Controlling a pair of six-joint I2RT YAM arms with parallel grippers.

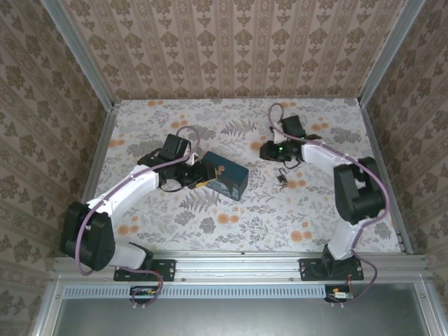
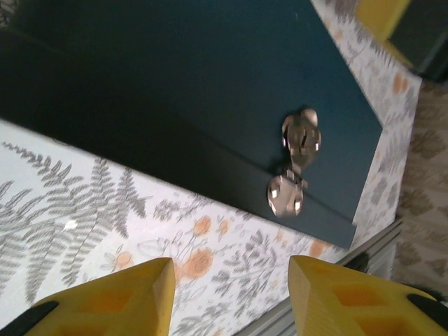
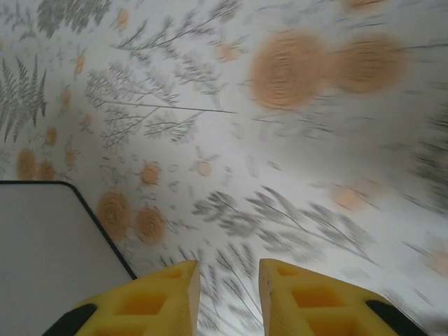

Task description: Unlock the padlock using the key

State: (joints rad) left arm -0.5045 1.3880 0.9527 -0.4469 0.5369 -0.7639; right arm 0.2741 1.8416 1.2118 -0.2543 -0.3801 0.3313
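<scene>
In left wrist view box clasp (image 2: 297,164) shown sharply; from above padlock (image 1: 281,179) reduced to dark speck. Both empty: left hand (image 2: 232,273) held apart, right hand (image 3: 229,274) narrowly apart.

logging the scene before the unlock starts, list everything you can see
tablecloth: 1, white with grey ferns and orange flowers, under everything
walls: 3, brown patterned wallpaper, on three sides
box: 1, dark blue, middle of the tablecloth
clasp: 1, silver metal, on the box's front edge
padlock: 1, small grey, on the tablecloth right of the box
left gripper: 1, yellow fingers, open, facing the clasp
right gripper: 1, yellow fingers, slightly open, over bare tablecloth
</scene>
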